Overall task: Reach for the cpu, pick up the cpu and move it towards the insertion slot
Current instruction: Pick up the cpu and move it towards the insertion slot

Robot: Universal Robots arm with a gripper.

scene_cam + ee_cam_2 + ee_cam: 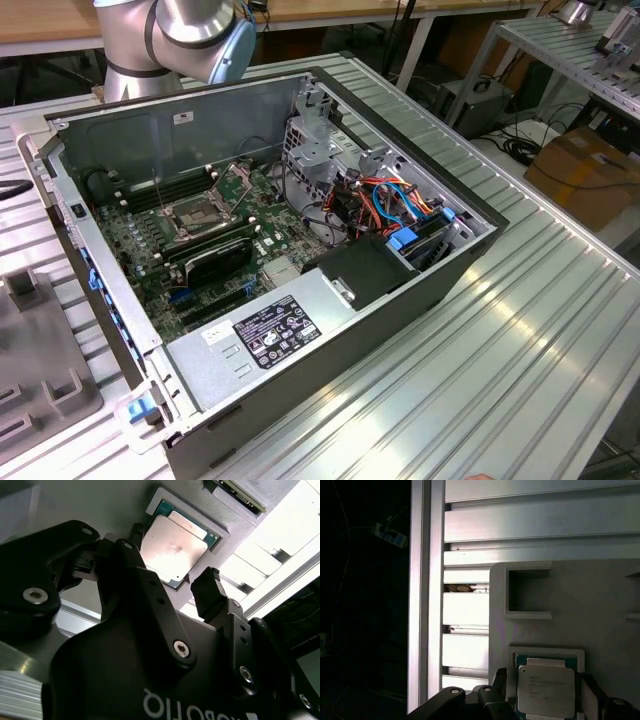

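Observation:
The cpu (175,542) is a flat square chip with a dull silver face. It lies in a shallow square recess of a grey holder block (605,610). In the first wrist view the cpu (545,690) sits between two black fingers. My gripper (172,557) is open, with one fingertip (134,534) on each side of the chip and small gaps showing. It holds nothing. The insertion slot (200,213) is the metal-framed socket with wire levers on the motherboard, inside the open computer case (420,290). The arm's body (170,30) rises at the exterior view's upper left.
A grey power supply box (270,335) with a label fills the case's near end. Blue and orange cables (400,205) and drive cages stand on the exterior view's right. Dark memory slots (150,195) and a black card (215,258) flank the socket. A grey fixture (40,350) lies left of the case on the ribbed aluminium table (500,360).

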